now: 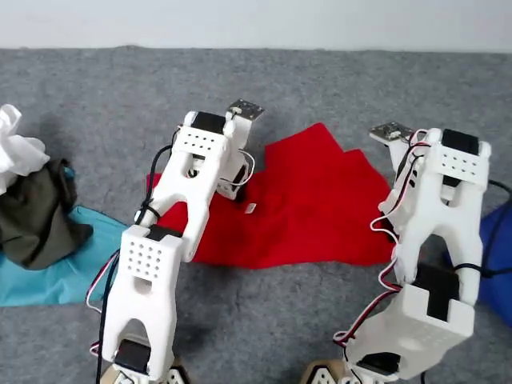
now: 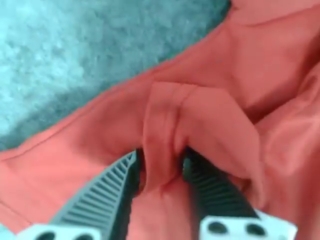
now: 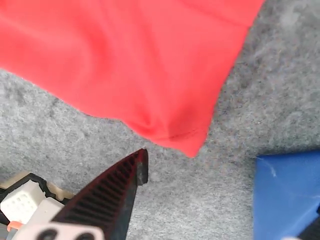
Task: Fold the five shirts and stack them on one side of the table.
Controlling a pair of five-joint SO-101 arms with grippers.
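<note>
"What do the arms do with the red shirt [image 1: 320,200] now?"

"It lies spread on the table [image 1: 360,88]. The left gripper [image 2: 161,159] is closing on a fold at its left side. The right gripper [image 3: 227,192] is wide open, holding nothing, just beside a corner on its right side. I think it should grab that corner, then both lift together and lay the edge over flat."

"How many shirts?"

"Five, I think. One red. One blue shirt [image 1: 496,256] to its right. A teal shirt [image 1: 48,272], a dark shirt [image 1: 36,216] and a white shirt [image 1: 16,148] are well off to its left. Two arms."
</note>
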